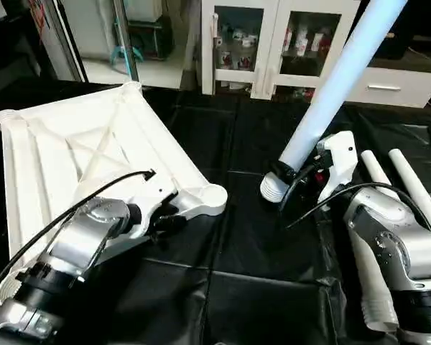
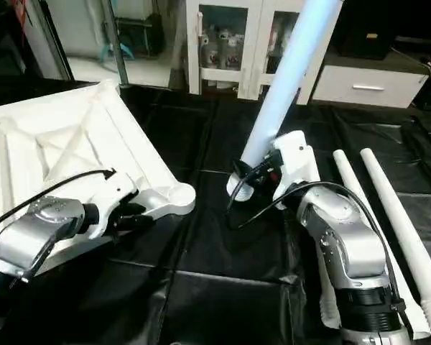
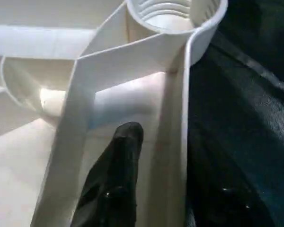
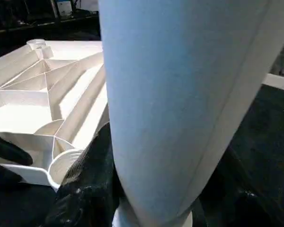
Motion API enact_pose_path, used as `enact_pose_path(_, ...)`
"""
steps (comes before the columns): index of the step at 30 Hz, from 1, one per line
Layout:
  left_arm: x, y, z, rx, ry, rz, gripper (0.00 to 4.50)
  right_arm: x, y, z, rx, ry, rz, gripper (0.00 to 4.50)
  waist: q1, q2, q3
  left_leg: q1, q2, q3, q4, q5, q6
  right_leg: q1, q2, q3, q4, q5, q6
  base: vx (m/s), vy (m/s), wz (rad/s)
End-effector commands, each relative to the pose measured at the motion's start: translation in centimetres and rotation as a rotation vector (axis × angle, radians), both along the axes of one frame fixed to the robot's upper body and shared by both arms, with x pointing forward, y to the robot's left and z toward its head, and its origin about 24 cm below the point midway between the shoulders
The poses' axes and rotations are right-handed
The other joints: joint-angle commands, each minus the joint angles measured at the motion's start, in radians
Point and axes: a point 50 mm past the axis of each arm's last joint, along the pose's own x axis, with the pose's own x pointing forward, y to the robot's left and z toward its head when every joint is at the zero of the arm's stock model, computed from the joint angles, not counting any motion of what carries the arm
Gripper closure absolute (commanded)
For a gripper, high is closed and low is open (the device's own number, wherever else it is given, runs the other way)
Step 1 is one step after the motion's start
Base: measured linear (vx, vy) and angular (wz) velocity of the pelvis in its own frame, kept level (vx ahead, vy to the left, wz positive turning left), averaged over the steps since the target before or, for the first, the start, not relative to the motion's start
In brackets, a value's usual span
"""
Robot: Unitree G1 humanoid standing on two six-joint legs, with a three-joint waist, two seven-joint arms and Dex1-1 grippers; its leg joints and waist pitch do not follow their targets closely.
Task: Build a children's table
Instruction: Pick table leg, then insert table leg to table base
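Observation:
The white tabletop (image 1: 79,151) lies upside down on the left, ribbed underside up. My left gripper (image 1: 169,215) sits at its near right edge, just short of the corner socket (image 1: 214,195). It is open and astride the rim: one black finger (image 3: 120,175) is inside, a gap away from the rim wall, and the other is outside over the black cover. My right gripper (image 1: 296,172) is shut on a white leg (image 1: 330,86) just above its threaded end (image 1: 273,188). That leg rises steeply up and away, to the right of the socket. Two more legs (image 2: 388,230) lie side by side at the right.
A black cover (image 1: 237,273) spans the work surface between the arms. Behind it stand a white glass-door cabinet (image 1: 273,43) and a white drawer unit (image 1: 388,86). Black cables (image 1: 93,198) loop over both forearms. Another ribbed leg end (image 2: 329,309) pokes out under my right forearm.

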Motion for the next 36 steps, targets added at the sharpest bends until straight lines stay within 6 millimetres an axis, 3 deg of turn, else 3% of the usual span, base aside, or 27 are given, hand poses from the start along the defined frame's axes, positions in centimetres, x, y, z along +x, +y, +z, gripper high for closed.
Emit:
enact_pose_path(1, -1.8, -0.6, -2.5, 0.027, 0.118, -0.054, 3.34, 0.4, 0.4, 0.7, 0.004, -0.014, 0.030, 2.66, 0.002, -0.009, -0.055, 0.023, 0.071, -0.028, -0.083, -0.093, 0.028, 0.017, -0.072, 0.040, -0.063, 0.059, -0.239, 0.000, 0.000, 0.00)
enact_pose_path(2, -2.0, -0.8, -2.5, 0.027, 0.114, -0.074, 3.42, 0.4, 0.5, 0.7, 0.004, -0.013, 0.038, 2.66, 0.002, -0.011, -0.054, 0.022, 0.071, -0.026, -0.081, -0.072, 0.047, 0.017, -0.072, 0.039, -0.063, 0.076, -0.244, 0.000, 0.000, 0.00)
enact_pose_path(4, -2.6, -1.5, -2.1, -0.013, 0.092, -0.149, 3.54, 0.6, 0.7, 0.9, 0.008, -0.014, 0.060, 2.66, 0.004, -0.013, -0.055, 0.023, 0.072, -0.026, -0.079, -0.060, 0.056, 0.018, -0.074, 0.039, -0.061, 0.082, -0.248, 0.000, 0.000, 0.00)
enact_pose_path(5, -2.7, -1.7, -1.9, -0.033, 0.077, -0.174, 3.65, 0.6, 0.8, 0.9, 0.014, -0.012, 0.068, 2.66, 0.002, -0.022, -0.054, 0.023, 0.074, -0.024, -0.081, -0.051, 0.065, 0.018, -0.072, 0.038, -0.062, 0.084, -0.248, 0.000, 0.000, 0.00)
enact_pose_path(8, -3.5, -2.8, -0.8, -0.098, 0.015, -0.282, 3.88, 0.5, 1.7, 1.5, 0.097, 0.013, 0.155, 2.66, 0.010, -0.020, -0.054, 0.024, 0.076, -0.025, -0.081, -0.051, 0.075, 0.017, -0.075, 0.037, -0.059, 0.076, -0.251, 0.000, 0.000, 0.00)
enact_pose_path(14, -4.0, -3.9, 0.1, -0.150, -0.023, -0.334, 4.44, -0.6, 2.7, 1.5, 0.123, 0.056, 0.317, 2.66, 0.023, -0.025, -0.046, 0.033, 0.078, -0.019, -0.089, -0.114, 0.028, 0.009, -0.071, 0.038, -0.066, -0.002, -0.237, 0.000, 0.000, 0.00)
enact_pose_path(21, -3.5, -3.6, 0.1, -0.131, -0.066, -0.321, 4.50, -1.5, 3.1, 0.2, 0.050, 0.108, 0.398, 2.66, 0.029, -0.032, -0.043, 0.032, 0.079, -0.017, -0.094, -0.159, -0.012, 0.006, -0.076, 0.041, -0.074, -0.092, -0.200, 0.000, 0.000, 0.00)
enact_pose_path(22, -3.5, -3.6, 0.1, -0.132, -0.067, -0.320, 4.50, -1.5, 3.1, 0.2, 0.048, 0.108, 0.397, 2.66, 0.029, -0.032, -0.043, 0.033, 0.079, -0.017, -0.095, -0.161, -0.015, 0.005, -0.076, 0.041, -0.074, -0.095, -0.198, 0.000, 0.000, 0.00)
enact_pose_path(23, -3.4, -3.6, 0.1, -0.140, -0.070, -0.312, 4.50, -1.5, 3.1, 0.1, 0.038, 0.111, 0.397, 2.66, 0.027, -0.040, -0.043, 0.031, 0.078, -0.014, -0.094, -0.159, -0.015, 0.004, -0.077, 0.041, -0.075, -0.098, -0.196, 0.000, 0.000, 0.00)
enact_pose_path(26, -3.2, -3.6, 0.1, -0.157, -0.076, -0.297, 4.50, -1.3, 3.0, -0.1, 0.027, 0.111, 0.387, 2.66, 0.030, -0.041, -0.043, 0.032, 0.079, -0.009, -0.091, -0.138, -0.001, 0.003, -0.081, 0.041, -0.076, -0.104, -0.197, 0.000, 0.000, 0.00)
enact_pose_path(27, -3.2, -3.6, 0.1, -0.160, -0.076, -0.294, 4.50, -1.3, 3.1, -0.1, 0.025, 0.114, 0.389, 2.66, 0.028, -0.047, -0.043, 0.031, 0.079, -0.009, -0.093, -0.142, 0.000, 0.003, -0.079, 0.040, -0.076, -0.111, -0.194, 0.000, 0.000, 0.00)
enact_pose_path(33, -3.3, -3.4, -0.1, -0.150, -0.075, -0.297, 4.50, -0.8, 3.4, -0.7, -0.005, 0.112, 0.381, 2.66, 0.029, -0.041, -0.042, 0.032, 0.079, -0.008, -0.093, -0.162, -0.008, -0.001, -0.082, 0.041, -0.078, -0.136, -0.187, 0.000, 0.000, 0.00)
enact_pose_path(36, -3.4, -3.4, -0.1, -0.148, -0.073, -0.301, 4.50, -0.7, 3.6, -1.0, -0.016, 0.117, 0.393, 2.66, 0.027, -0.044, -0.043, 0.030, 0.078, -0.008, -0.093, -0.155, -0.006, 0.000, -0.081, 0.040, -0.076, -0.124, -0.188, 0.000, 0.000, 0.00)
